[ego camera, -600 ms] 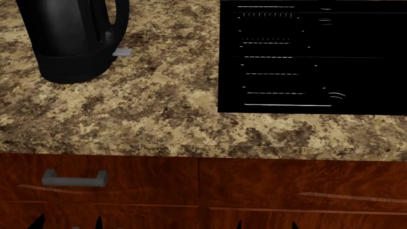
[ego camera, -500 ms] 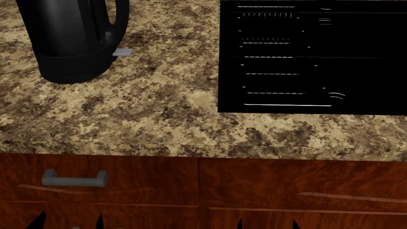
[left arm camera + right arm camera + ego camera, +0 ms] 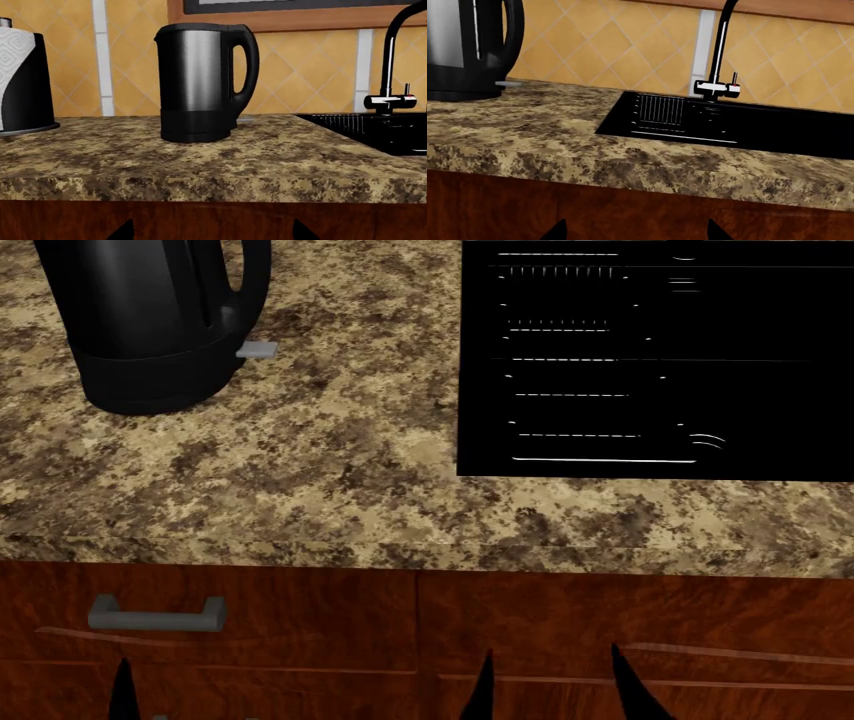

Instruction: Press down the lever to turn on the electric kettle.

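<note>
While both arms hang low in front of the dark reddish wood cabinet fronts (image 3: 534, 610), the tall glossy black electric kettle (image 3: 154, 320) stands upright at the far left of the speckled brown granite countertop (image 3: 320, 460), its loop handle turned toward the flat black sink basin (image 3: 654, 355) set into the counter on the right. Its small flat light-grey lever (image 3: 258, 349) juts from the lower body beneath the handle, level and untouched, with no finger near it. Only dark pointed fingertips show at the bottom edge of the head view: the right gripper (image 3: 550, 690) has its two tips set well apart, spread wide and holding nothing; the left gripper (image 3: 208, 231) likewise shows two separated tips in its wrist view, spread and empty. A grey bar-shaped drawer handle (image 3: 158, 614) sits on the left drawer. Behind the sink rises a slim black faucet (image 3: 718, 50) against diamond-patterned yellow tiles (image 3: 607, 45). A paper towel roll (image 3: 20, 80) stands beside the kettle.
</note>
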{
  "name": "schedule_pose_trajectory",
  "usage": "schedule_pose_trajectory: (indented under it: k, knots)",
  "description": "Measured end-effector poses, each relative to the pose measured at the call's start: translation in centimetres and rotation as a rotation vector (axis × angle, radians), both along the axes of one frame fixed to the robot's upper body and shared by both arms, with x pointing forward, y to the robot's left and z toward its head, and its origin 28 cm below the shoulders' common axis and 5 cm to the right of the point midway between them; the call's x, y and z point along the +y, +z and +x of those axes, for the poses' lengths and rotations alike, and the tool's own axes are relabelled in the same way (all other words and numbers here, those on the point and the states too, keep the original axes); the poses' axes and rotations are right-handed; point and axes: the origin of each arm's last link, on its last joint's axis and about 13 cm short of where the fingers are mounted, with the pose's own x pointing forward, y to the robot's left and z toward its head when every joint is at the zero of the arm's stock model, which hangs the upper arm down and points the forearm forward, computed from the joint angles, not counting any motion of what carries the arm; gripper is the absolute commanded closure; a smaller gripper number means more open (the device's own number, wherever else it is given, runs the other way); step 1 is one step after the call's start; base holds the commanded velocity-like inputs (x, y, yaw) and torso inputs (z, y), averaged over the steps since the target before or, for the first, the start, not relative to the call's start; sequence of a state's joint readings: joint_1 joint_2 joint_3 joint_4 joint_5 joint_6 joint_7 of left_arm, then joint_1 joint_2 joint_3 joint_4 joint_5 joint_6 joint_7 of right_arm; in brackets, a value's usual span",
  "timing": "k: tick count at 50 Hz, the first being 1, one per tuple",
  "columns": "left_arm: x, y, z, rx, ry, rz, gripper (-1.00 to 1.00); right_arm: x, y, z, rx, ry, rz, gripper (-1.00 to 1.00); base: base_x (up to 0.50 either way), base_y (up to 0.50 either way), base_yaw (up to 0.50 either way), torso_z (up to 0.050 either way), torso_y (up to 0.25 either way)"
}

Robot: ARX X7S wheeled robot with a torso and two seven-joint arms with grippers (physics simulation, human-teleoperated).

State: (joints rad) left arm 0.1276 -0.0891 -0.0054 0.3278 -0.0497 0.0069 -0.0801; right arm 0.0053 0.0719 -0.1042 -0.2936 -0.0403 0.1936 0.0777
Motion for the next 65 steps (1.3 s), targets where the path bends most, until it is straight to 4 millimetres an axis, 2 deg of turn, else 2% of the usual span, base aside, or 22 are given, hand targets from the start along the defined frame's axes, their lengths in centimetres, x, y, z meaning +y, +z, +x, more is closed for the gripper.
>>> schedule_pose_trajectory:
  k: [11,19,27,41,56,65]
  knots:
    - [1.4,4.4,-1.2,-0.12,0.05,0.028,-1.0,0.1,5.5,0.1,-0.089,0.056,-0.033,-1.0,0.15,-0.06,0.0,0.0,0.0]
    - [1.9,6.2,-1.7,-0.169,0.063,0.035,-1.0,0.3,7.4,0.0,-0.122,0.104,-0.024,-1.0,0.47,-0.19,0.0,0.0,0.0]
    - [2.2,6.5,-2.1,-0.19,0.072,0.033,-1.0,0.4,7.7,-0.1,-0.127,0.119,-0.034,-1.0,0.26,0.25,0.0,0.0,0.0]
    - [2.5,6.8,-2.7,-0.206,0.086,0.031,-1.0,0.7,7.6,-0.2,-0.121,0.142,-0.045,-1.0,0.0,0.0,0.5,0.0,0.0]
    - [2.9,7.7,-3.1,-0.227,0.069,0.037,-1.0,1.8,9.5,0.1,-0.15,0.217,-0.031,-1.0,0.48,0.19,0.0,0.0,0.0]
    - [3.0,7.8,-3.4,-0.23,0.066,0.036,-1.0,2.1,9.8,0.2,-0.156,0.228,-0.03,-1.0,0.02,0.44,0.0,0.0,0.0]
